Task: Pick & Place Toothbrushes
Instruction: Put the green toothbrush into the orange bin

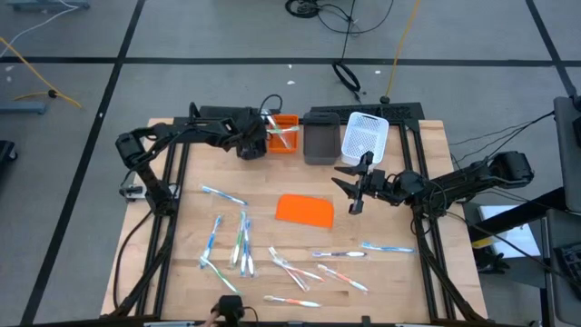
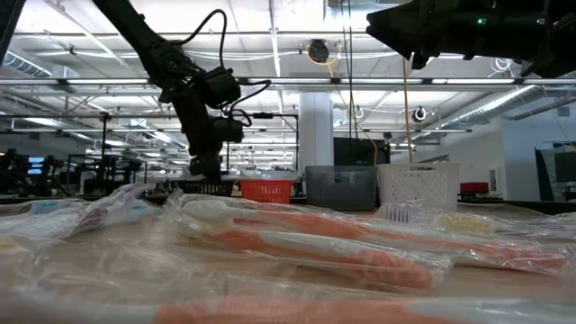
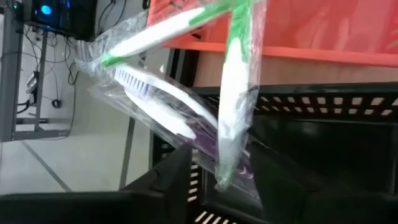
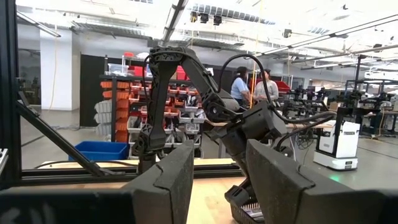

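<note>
Two wrapped green-and-white toothbrushes (image 3: 233,93) lie between your left gripper's fingers, not yet clamped, beside the orange bin (image 1: 283,133); many (still wrapped) remain on the tabletop (image 1: 427,163) below; right gripper (image 1: 349,193) apart.

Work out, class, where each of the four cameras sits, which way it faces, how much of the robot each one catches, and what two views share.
High view: overhead, looking straight down on the table, both arms, the loose toothbrushes.
Low view: at tabletop height, looking level across wrapped toothbrushes to the bins; the left arm reaches down.
Left wrist view: on the left arm, facing the orange bin; wrapped toothbrushes lie before its dark fingers.
Right wrist view: on the right arm, facing the left arm; own fingers apart, empty.
Shared: the orange bin appears in high, low and left wrist views.
</note>
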